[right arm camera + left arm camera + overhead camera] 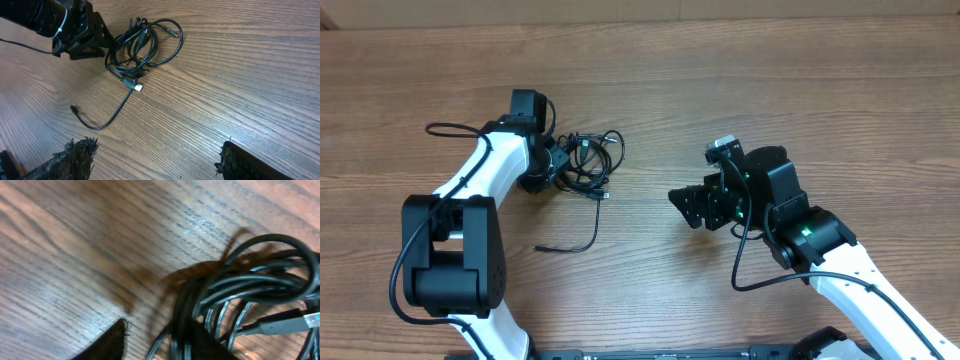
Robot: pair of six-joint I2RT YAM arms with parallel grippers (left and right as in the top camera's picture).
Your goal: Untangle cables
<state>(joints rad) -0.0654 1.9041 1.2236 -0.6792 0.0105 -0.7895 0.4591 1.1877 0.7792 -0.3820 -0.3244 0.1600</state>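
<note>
Wood-grain tabletop [740, 80]. Tangled cables [590, 160] lie left of centre, one end trailing toward the near edge. Left gripper [554, 166] is at the bundle, its grip unclear; right gripper [682, 206] has its jaws apart.

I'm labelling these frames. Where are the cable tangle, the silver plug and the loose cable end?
cable tangle [182, 297]: left wrist view, on the bunched strands.
silver plug [138, 88]: right wrist view, on its metal tip.
loose cable end [74, 108]: right wrist view, on its small black tip.
</note>
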